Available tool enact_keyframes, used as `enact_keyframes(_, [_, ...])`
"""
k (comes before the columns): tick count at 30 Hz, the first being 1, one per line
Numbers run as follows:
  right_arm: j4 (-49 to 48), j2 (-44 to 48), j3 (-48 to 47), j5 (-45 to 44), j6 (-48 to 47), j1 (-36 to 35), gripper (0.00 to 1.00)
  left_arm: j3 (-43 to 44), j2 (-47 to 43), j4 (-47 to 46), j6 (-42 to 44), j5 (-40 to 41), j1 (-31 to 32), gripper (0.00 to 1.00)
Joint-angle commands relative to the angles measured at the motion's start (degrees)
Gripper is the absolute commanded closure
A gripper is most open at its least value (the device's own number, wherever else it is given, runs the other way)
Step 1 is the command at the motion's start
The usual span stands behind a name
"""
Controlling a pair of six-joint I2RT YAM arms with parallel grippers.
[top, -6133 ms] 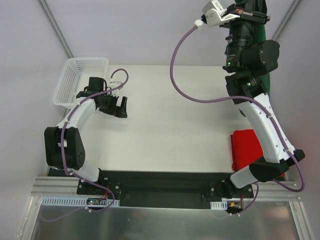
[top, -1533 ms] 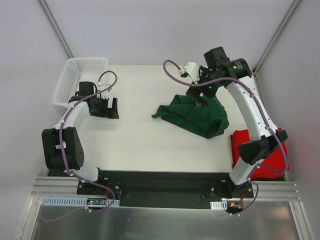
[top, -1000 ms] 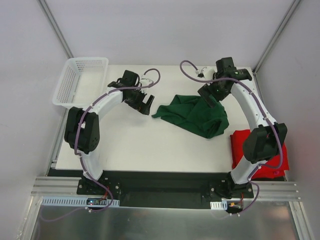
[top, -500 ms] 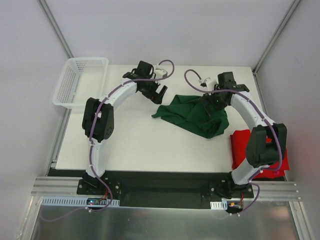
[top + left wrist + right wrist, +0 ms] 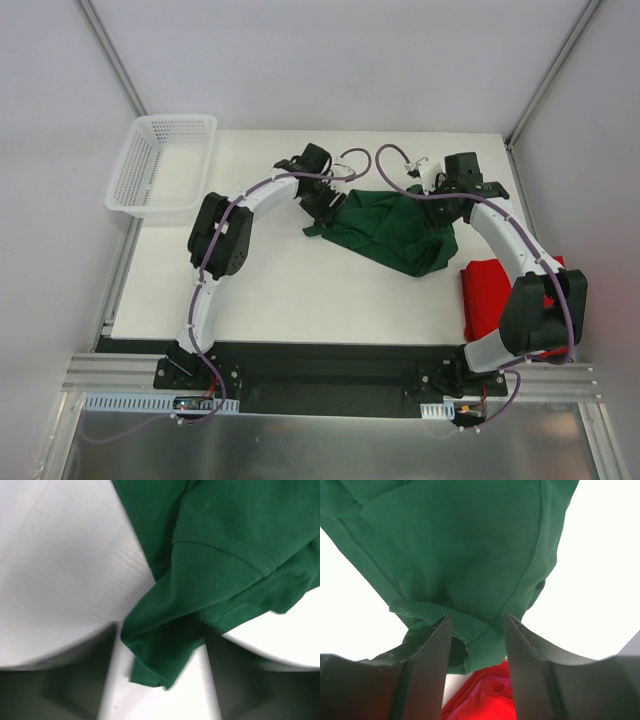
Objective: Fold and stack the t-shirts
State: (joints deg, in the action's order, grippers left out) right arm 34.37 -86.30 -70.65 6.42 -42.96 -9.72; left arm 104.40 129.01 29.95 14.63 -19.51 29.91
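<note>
A dark green t-shirt (image 5: pixel 392 232) lies crumpled at the middle right of the white table (image 5: pixel 270 290). A red t-shirt (image 5: pixel 490 296) lies by the table's right edge, partly under the right arm. My left gripper (image 5: pixel 328 203) is down at the green shirt's left corner. In the left wrist view its blurred jaws stand apart, open, with a fold of the green t-shirt (image 5: pixel 165 650) lying between them. My right gripper (image 5: pixel 440 204) is at the shirt's back right edge. Its fingers (image 5: pixel 435 650) hover above the green t-shirt (image 5: pixel 470 570) without pinching it; the red t-shirt (image 5: pixel 487 700) shows below.
A white mesh basket (image 5: pixel 150 205) stands at the table's back left corner. Both arms arch over the back half of the table and meet at the green shirt. Grey walls close in the back and sides.
The left arm has swung from beside the basket across to the green shirt's left corner. The right gripper has lowered to hover above the shirt's back right edge. The left jaws have narrowed; the right jaws have opened partway.
</note>
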Motion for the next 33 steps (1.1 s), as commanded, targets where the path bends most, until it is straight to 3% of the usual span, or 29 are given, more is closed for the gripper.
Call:
enact_keyframes(1, [-1.3,2.7,1.2,1.2,0.1,0.3,0.53,1.9,-1.9,0.6,1.8,-0.2,-0.3,0.89])
enact_keyframes(2, [-1.3,2.5,1.3,1.4,0.1,0.2,0.53,1.9,-3.2,0.6,1.9,0.6,-0.3,1.00])
enact_keyframes(6, [-1.3,2.1,2.2,2.0,0.2,0.3,0.53,0.5,-8.3,0.7,4.2,4.2,-0.2,1.00])
enact_keyframes(15, [-1.3,0.4,1.0,2.4,0.3,0.2,0.49,-3.8,-22.4,0.9,17.0,21.1,0.1,1.00])
enact_keyframes(18, [-1.1,-0.1,-0.3,3.1,0.5,0.3,0.33,-6.7,-26.1,0.9,19.9,23.5,0.1,1.00])
enact_keyframes(20, [-0.2,-0.9,-1.8,3.8,1.3,0.2,0.17,-6.8,-27.4,0.9,20.7,24.6,0.1,1.00])
enact_keyframes(22, [0.4,-1.4,-2.8,4.4,1.8,0.1,0.08,-5.5,-28.0,0.9,21.1,26.7,0.1,1.00])
enact_keyframes(33, [1.0,-0.6,-2.3,4.3,1.3,0.1,0.06,6.5,-34.3,0.0,31.5,37.4,1.7,1.00])
